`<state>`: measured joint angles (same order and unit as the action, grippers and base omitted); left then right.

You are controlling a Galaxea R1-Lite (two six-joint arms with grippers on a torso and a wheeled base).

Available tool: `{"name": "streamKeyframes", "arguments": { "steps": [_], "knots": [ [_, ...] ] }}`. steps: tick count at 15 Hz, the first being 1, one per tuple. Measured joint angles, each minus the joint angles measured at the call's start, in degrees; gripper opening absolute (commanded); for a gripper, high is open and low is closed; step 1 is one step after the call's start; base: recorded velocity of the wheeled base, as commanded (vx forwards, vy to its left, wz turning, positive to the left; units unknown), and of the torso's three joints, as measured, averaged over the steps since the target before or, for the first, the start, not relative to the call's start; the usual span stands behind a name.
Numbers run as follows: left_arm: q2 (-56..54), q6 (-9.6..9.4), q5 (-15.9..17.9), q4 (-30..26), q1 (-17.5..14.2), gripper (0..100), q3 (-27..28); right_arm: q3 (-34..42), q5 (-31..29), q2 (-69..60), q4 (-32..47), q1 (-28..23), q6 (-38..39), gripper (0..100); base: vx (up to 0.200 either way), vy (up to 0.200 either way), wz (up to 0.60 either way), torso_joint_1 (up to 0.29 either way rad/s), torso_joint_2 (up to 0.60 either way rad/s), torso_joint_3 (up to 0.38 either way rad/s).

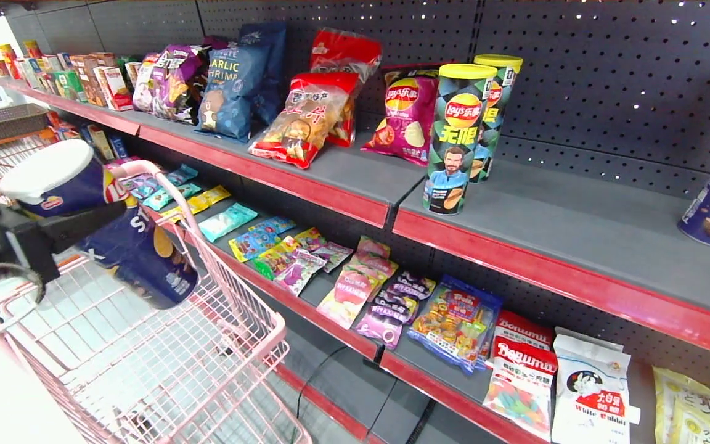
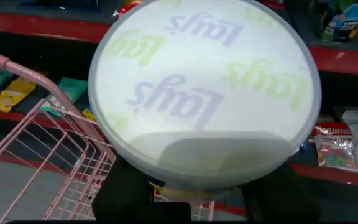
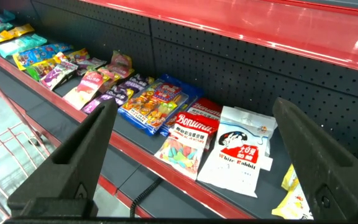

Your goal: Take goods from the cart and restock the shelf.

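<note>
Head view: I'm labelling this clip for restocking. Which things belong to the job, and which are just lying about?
Job: blue chip can, held by the left gripper; pink cart; upper shelf, its bare stretch.
Just there: snack bags; yellow-lidded cans; candy packets on the lower shelf.
</note>
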<state>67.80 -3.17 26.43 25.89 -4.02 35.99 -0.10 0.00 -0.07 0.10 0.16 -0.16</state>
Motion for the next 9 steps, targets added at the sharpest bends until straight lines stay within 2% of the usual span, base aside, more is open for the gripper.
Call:
{"name": "streamKeyframes", "arguments": {
  "steps": [2, 3, 4, 5, 7, 9],
  "knots": [
    [-6.9, -0.95, -1.5, -3.6, 0.0, 0, -2.6, 0.0, 0.0, 0.0, 0.0, 0.0, 0.0, 100, 0.0, 0.0, 0.0, 0.0, 0.0, 0.0],
    [-9.7, -2.13, -5.1, -5.9, 0.0, 0, -3.5, 0.0, 0.0, 0.0, 0.0, 0.0, 0.0, 100, 0.0, 0.0, 0.0, 0.0, 0.0, 0.0],
    [-12.4, -3.12, -10.6, -7.6, 0.0, 0, -4.4, 0.0, 0.0, 0.0, 0.0, 0.0, 0.0, 100, 0.0, 0.0, 0.0, 0.041, -0.1, -0.09],
    [-14.7, -3.52, -14.7, -8.2, 0.0, 0, -4.8, 0.0, 0.0, 0.0, 0.0, 0.0, 0.0, 100, 0.0, 0.0, 0.0, 0.129, -0.34, -0.203],
    [-17.9, -3.86, -15.3, -8.7, 0.1, 0, -5.4, 0.0, 0.0, 0.0, 0.0, 0.0, -0.1, 100, 0.0, 0.0, 0.0, 0.18, -0.48, -0.278],
    [-19.8, -4.05, -14.3, -8.7, 0.3, 0, -5.9, 0.0, 0.0, 0.0, 0.0, 0.0, -0.1, 100, 0.0, 0.0, 0.0, 0.21, -0.56, -0.334]
  ]
}}
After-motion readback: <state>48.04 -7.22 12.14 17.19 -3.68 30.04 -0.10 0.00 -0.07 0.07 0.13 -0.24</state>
